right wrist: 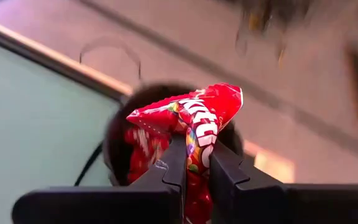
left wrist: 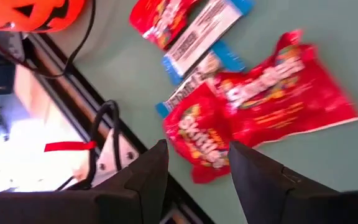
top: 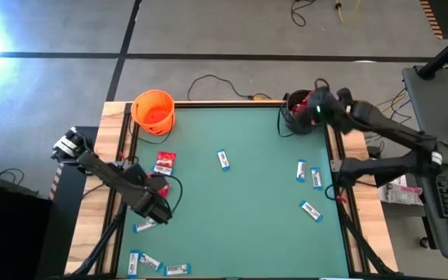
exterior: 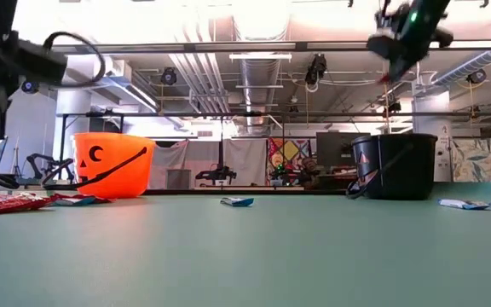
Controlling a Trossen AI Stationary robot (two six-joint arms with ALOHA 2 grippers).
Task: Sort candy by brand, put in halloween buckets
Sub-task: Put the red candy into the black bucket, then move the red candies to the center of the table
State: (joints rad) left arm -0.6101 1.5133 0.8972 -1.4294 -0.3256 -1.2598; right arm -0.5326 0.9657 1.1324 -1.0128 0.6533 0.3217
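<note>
My right gripper [top: 311, 106] hangs over the black bucket [top: 296, 120], shut on a red candy packet [right wrist: 194, 121]; more red shows inside the bucket [right wrist: 138, 149]. In the low view, that gripper [exterior: 399, 47] is well above the bucket [exterior: 396, 166]. My left gripper [left wrist: 194, 165] is open, raised over a heap of red packets [left wrist: 260, 106] and blue-and-white bars [left wrist: 197, 43] near the table's left edge. One red packet [left wrist: 197, 134] lies below the gap between its fingers. The orange bucket [top: 153, 111] stands at the far left corner. My right gripper pinches the red packet between its two fingers, around its middle [right wrist: 196, 155]. The crumpled upper end [right wrist: 213, 102] sticks out beyond the fingertips. The packet is lifted clear, over the black bucket's opening.
Blue-and-white bars lie scattered on the green mat: one mid-table [top: 223, 159], three toward the right [top: 309, 175], several along the near left [top: 150, 263]. A red packet [top: 164, 161] lies near the left arm. A wooden frame [top: 119, 155] borders the mat.
</note>
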